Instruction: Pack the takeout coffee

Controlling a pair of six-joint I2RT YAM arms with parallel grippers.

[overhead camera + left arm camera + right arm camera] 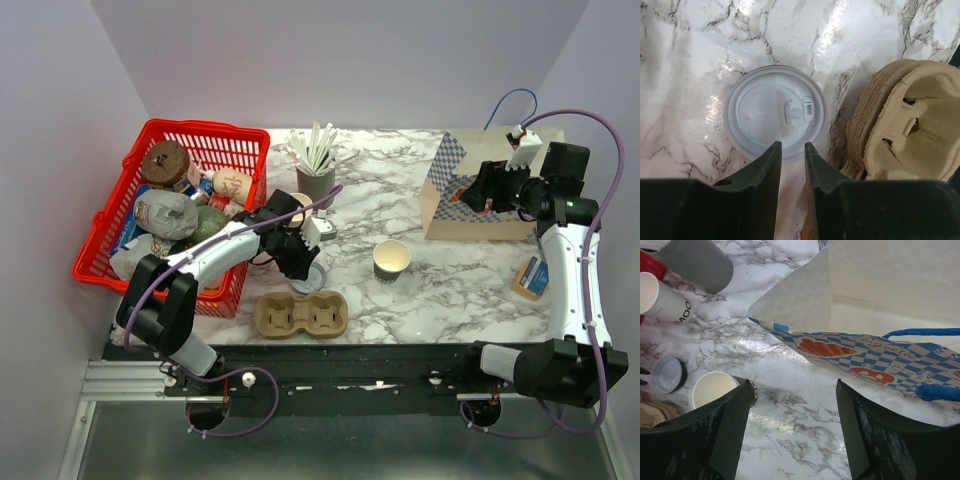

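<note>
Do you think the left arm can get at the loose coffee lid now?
Probably yes: the left gripper hangs close over the loose coffee lid with nothing between; the cup carrier crowds one side.

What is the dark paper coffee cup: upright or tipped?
Upright: the dark paper coffee cup shows its full round open mouth from above, on the marble table.

The takeout coffee [776, 111] is uncapped. The table [450, 290] is finished in white marble with grey veining. The basket [210, 126] is coloured red, the cup carrier [302, 315] tan. The paper bag [447, 158] is printed in blue-and-white checks.
</note>
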